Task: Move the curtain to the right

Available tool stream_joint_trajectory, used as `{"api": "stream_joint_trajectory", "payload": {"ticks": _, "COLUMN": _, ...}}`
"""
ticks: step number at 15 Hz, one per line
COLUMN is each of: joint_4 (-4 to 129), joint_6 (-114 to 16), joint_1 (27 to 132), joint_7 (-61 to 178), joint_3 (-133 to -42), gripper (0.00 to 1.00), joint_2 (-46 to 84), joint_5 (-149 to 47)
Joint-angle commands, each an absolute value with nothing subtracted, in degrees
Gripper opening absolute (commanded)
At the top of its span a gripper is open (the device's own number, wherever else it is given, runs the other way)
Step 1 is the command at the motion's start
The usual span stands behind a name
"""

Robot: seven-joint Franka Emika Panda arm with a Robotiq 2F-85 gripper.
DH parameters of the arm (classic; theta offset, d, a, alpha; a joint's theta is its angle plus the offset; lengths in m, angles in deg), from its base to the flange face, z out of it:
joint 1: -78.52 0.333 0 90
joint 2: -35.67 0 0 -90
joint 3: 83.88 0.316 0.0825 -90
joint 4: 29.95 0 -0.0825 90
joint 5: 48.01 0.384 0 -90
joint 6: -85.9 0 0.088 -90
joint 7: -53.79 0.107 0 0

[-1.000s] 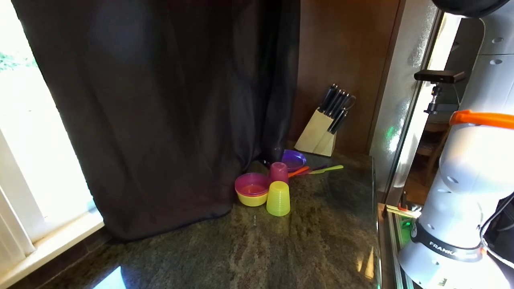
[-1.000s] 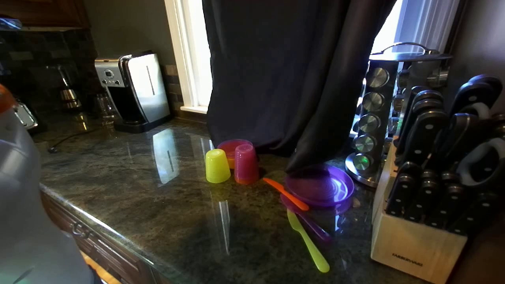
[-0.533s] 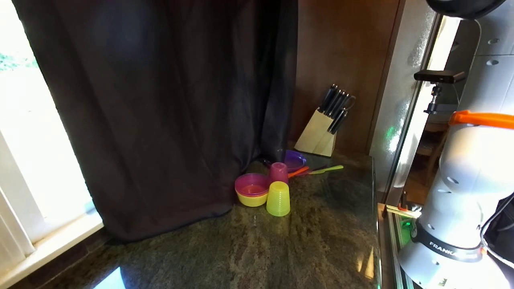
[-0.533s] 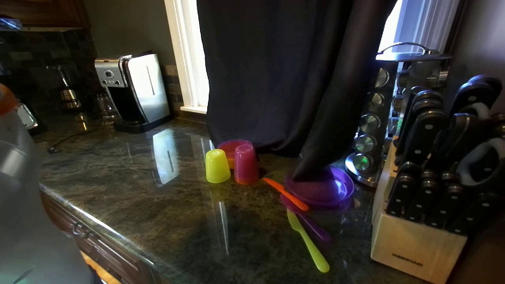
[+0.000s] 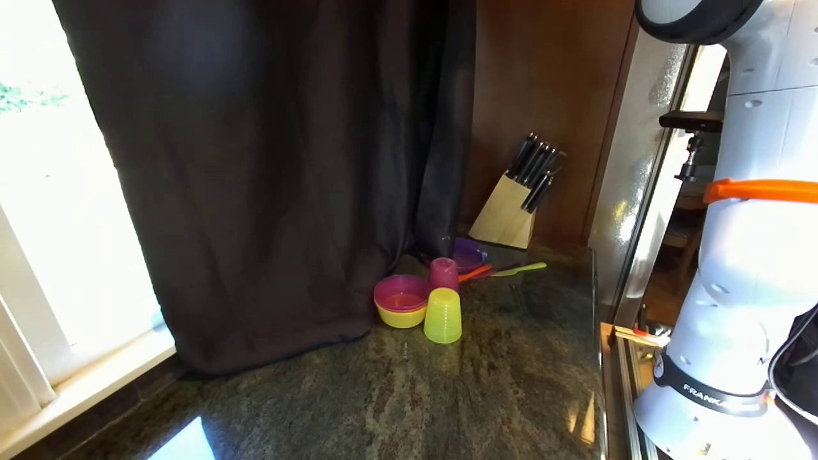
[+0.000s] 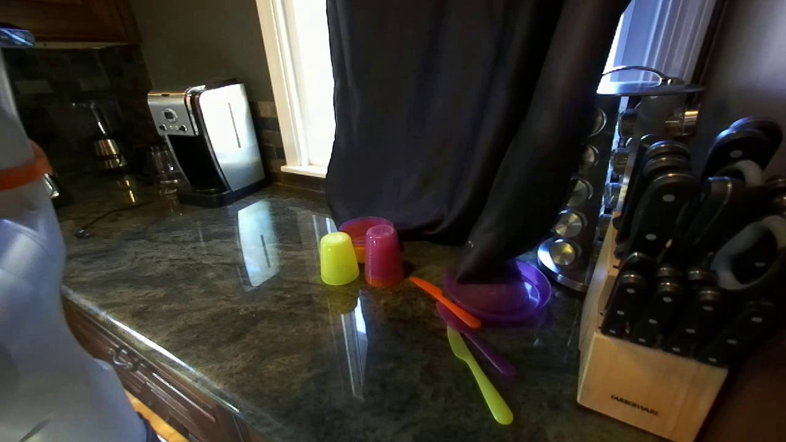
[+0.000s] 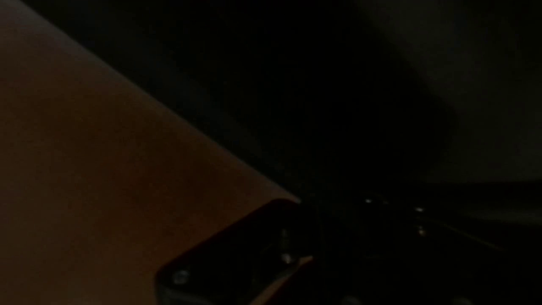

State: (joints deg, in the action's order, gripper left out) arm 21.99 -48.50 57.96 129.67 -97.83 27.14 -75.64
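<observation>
The curtain (image 5: 255, 179), a large dark drape with long vertical folds, hangs in front of the window. It also hangs at the centre in the exterior view (image 6: 430, 123), its lower right corner resting over a purple plate (image 6: 531, 291). In the very dark wrist view, the curtain (image 7: 254, 93) runs diagonally, its edge ending at the left finger. My gripper (image 7: 328, 207) has its fingers close together with dark cloth between them, and looks shut on the curtain. The gripper is out of frame in both exterior views.
On the counter (image 5: 409, 396) stand a yellow cup (image 5: 442, 316), a pink cup (image 6: 384, 255) and stacked bowls (image 5: 401, 303). Plastic knives (image 6: 482, 377) lie near the plate. A knife block (image 6: 651, 380) and spice rack (image 6: 568, 255) stand right; a coffee maker (image 6: 212, 141) stands left.
The curtain's left edge has shifted right in both exterior views, and it now covers more of the spice rack. The arm's upper part has moved. The cups, bowls and plate have not moved.
</observation>
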Motion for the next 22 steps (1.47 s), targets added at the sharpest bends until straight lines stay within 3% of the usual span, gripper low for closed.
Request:
{"api": "stream_joint_trajectory", "payload": {"ticks": 1, "joint_4": 15.94, "joint_6": -41.16, "joint_1": 56.17, "joint_7": 133.96, "joint_3": -99.85, "gripper": 0.0, "joint_2": 23.25, "joint_5": -74.93}}
{"api": "stream_joint_trajectory", "payload": {"ticks": 2, "joint_4": 14.94, "joint_6": -40.56, "joint_1": 56.13, "joint_7": 134.62, "joint_3": -99.97, "gripper": 0.0, "joint_2": 22.63, "joint_5": -75.06}}
{"api": "stream_joint_trajectory", "payload": {"ticks": 3, "joint_4": 14.27, "joint_6": -40.15, "joint_1": 56.14, "joint_7": 134.62, "joint_3": -99.9, "gripper": 0.21, "joint_2": 22.19, "joint_5": -74.87}}
{"api": "stream_joint_trajectory", "payload": {"ticks": 13, "joint_4": 22.02, "joint_6": -40.34, "joint_1": 56.19, "joint_7": 113.9, "joint_3": -95.65, "gripper": 0.96, "joint_2": 28.88, "joint_5": -70.78}}
{"api": "stream_joint_trajectory", "payload": {"ticks": 22, "joint_4": 20.88, "joint_6": -18.58, "joint_1": 56.78, "joint_7": 89.58, "joint_3": -93.26, "gripper": 1.0, "joint_2": 34.71, "joint_5": -64.62}}
